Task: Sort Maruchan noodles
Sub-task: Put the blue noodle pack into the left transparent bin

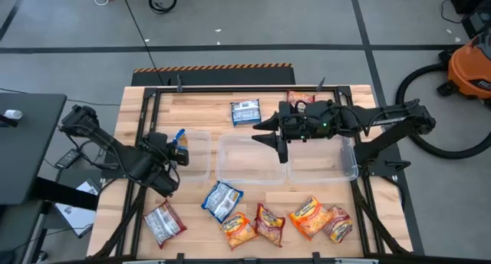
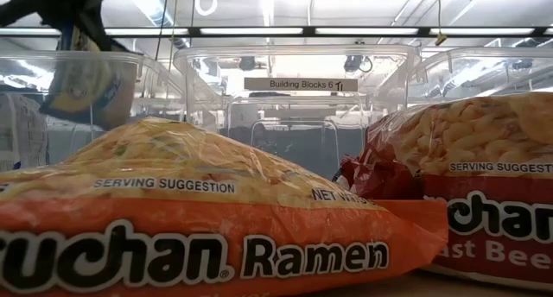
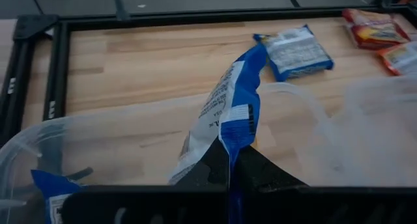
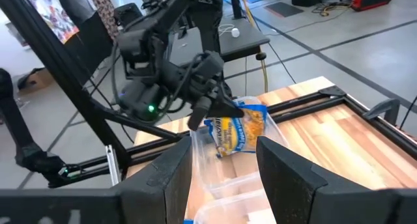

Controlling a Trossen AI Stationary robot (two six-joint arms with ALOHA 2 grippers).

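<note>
My left gripper (image 1: 175,146) is shut on a blue-and-white noodle packet (image 3: 225,110) over the left clear bin (image 1: 201,166); the low view shows that packet (image 2: 86,85) hanging in the air. Part of another blue packet (image 3: 47,188) lies inside that bin. My right gripper (image 1: 270,141) hovers open above the middle bin (image 1: 249,172), touching nothing. A blue packet (image 1: 245,112) and a red one (image 1: 301,99) lie flat near the far edge. Several packets lie flat along the near edge: a blue one (image 1: 222,200), a red-silver one (image 1: 165,222), and orange and red ones (image 1: 309,216). My left gripper pinches the blue-and-white packet by one end edge (image 3: 229,146) between its two fingers, coming slanting from the table's left. The packet is lifted clear and hangs beyond the fingers (image 4: 238,129) over the left bin.
Three clear bins stand in a row across the table's middle, the right one (image 1: 337,170) under my right arm. A black frame rail (image 3: 58,61) runs around the table. An orange vacuum (image 1: 469,64) stands on the floor to the right. Bare wood shows by the far left corner (image 1: 192,110).
</note>
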